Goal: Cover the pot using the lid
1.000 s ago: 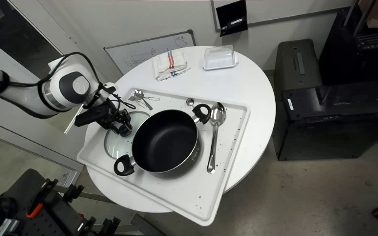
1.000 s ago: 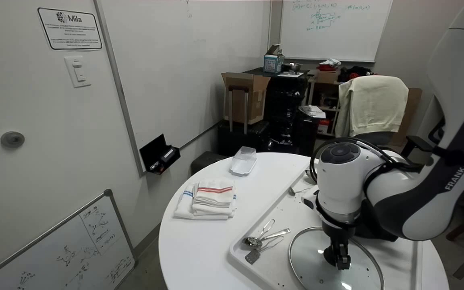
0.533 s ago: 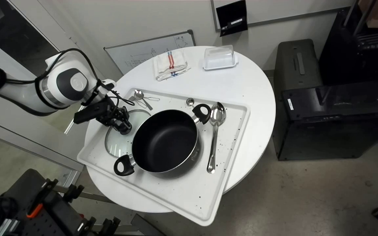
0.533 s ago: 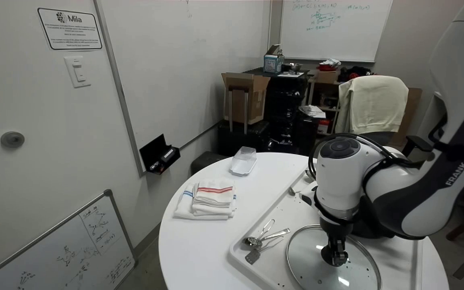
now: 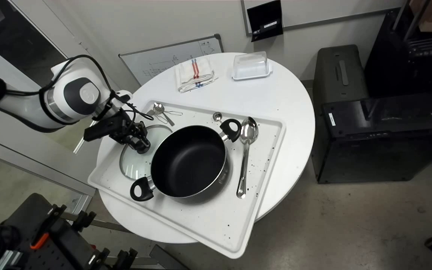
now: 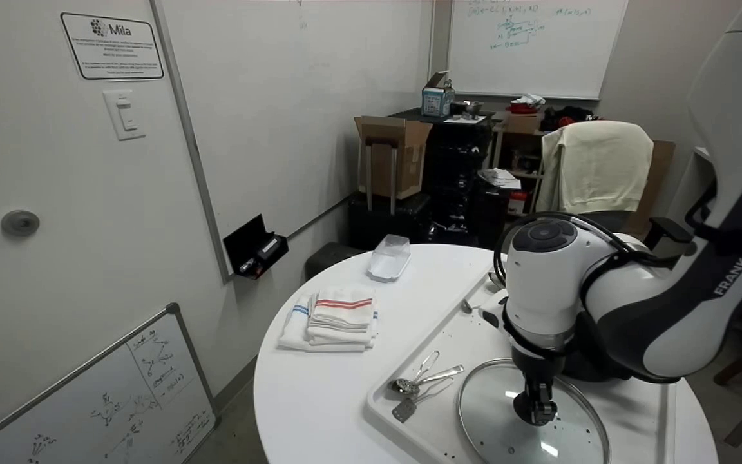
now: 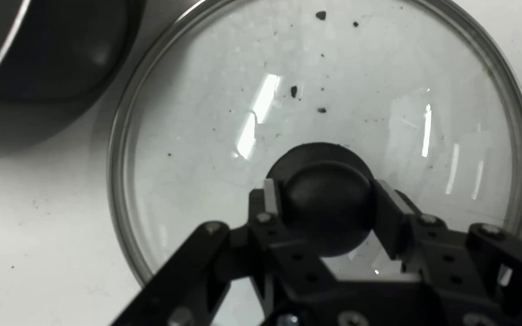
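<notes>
Two black fingers (image 7: 392, 224) of your gripper (image 7: 328, 199) are pinching the rounded black knob (image 7: 328, 213) of the glass lid (image 7: 329, 124) from opposite sides. You are presumably gripping there because the knob is giving you the one raised hold, and its central spot is likely helping the lid hang level.

The glass lid is being held just beside the pot (image 5: 189, 161), on the side of the arm (image 5: 77, 95); whether its metal rim (image 7: 119, 172) is touching the white tray (image 5: 201, 225) or hovering barely clear, the views are not telling you. Its clear dome is catching bright streaks of light, and dark specks (image 7: 293, 91) are showing through or on the glass.

The pot is standing upright and open, so covering is not yet happening; you are probably facing a lift above the pot's wall before any sideways carry. One side handle (image 5: 147, 188) of the pot is jutting out close to the lid's edge, so a knock there is looking possible.

Farther out, a metal serving spoon (image 5: 245, 150) is lying just beside the pot's opposite handle (image 5: 232, 138), small metal utensils (image 6: 404, 386) are clustering near the pot, and folded dish towels (image 5: 195, 75) are resting on the round table (image 5: 287, 101), well apart from the pot.
</notes>
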`<state>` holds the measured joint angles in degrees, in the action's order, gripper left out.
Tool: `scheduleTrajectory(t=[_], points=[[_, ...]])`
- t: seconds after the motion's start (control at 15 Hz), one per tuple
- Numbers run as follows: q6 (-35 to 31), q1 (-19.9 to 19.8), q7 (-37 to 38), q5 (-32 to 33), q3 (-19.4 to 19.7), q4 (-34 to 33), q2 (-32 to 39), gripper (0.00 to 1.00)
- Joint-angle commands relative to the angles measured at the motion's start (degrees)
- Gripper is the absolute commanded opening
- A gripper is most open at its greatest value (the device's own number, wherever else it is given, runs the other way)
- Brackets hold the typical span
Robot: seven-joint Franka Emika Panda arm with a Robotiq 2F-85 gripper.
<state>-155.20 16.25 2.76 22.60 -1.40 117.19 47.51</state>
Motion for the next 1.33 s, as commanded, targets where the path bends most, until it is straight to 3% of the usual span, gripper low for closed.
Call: scheduleTrajectory(t=[0.0, 1.27], points=[[-1.38, -0.46, -1.95, -1.51, -0.47, 3.20, -3.43, 0.25], [-1.02, -2.50, -4.79, -3.18, -5.00, 19.21, -23.56, 0.25]])
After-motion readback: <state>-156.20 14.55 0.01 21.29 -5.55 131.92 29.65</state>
